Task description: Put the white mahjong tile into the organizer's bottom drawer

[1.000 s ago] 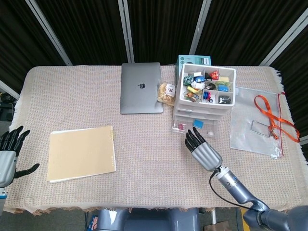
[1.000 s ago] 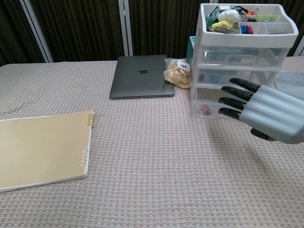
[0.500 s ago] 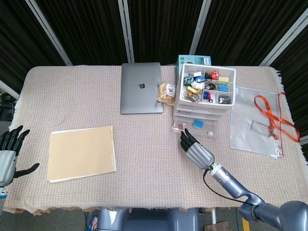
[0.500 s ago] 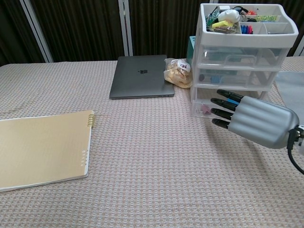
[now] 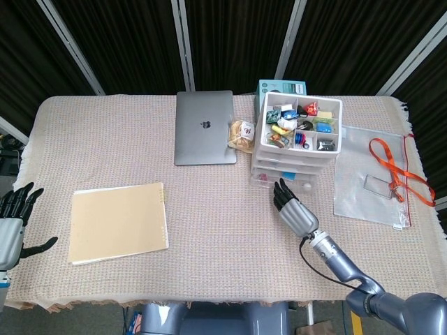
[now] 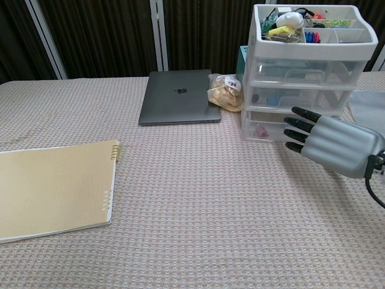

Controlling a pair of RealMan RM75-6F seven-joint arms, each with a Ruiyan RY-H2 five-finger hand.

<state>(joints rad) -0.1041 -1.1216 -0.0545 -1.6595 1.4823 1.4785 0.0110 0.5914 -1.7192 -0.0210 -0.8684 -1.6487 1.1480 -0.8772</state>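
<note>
The white three-drawer organizer [image 5: 299, 143] [image 6: 310, 66] stands at the back right, its top tray full of small items. Its bottom drawer [image 5: 283, 180] [image 6: 264, 129] still sticks out partway from the frame, and a pink item shows through the clear front. My right hand [image 5: 295, 211] [image 6: 332, 142] is turned on its side with its fingers straight, holding nothing, and its fingertips [image 6: 295, 129] touch the drawer front. The white mahjong tile shows in the bottom drawer in the head view. My left hand [image 5: 12, 225] hangs off the table's left edge, fingers spread and empty.
A closed grey laptop [image 5: 204, 127] [image 6: 179, 105] lies behind the middle. A tan spiral notebook [image 5: 119, 222] [image 6: 51, 188] is front left. A snack bag [image 5: 243, 135] [image 6: 225, 91] rests beside the organizer, a teal box [image 5: 281, 87] behind it. A clear pouch with an orange lanyard [image 5: 377, 174] lies right.
The bottom drawer was pulled out, showing a blue item and the white tile; it has now slid partway in. My right hand moved forward against its front. The left hand stayed still.
</note>
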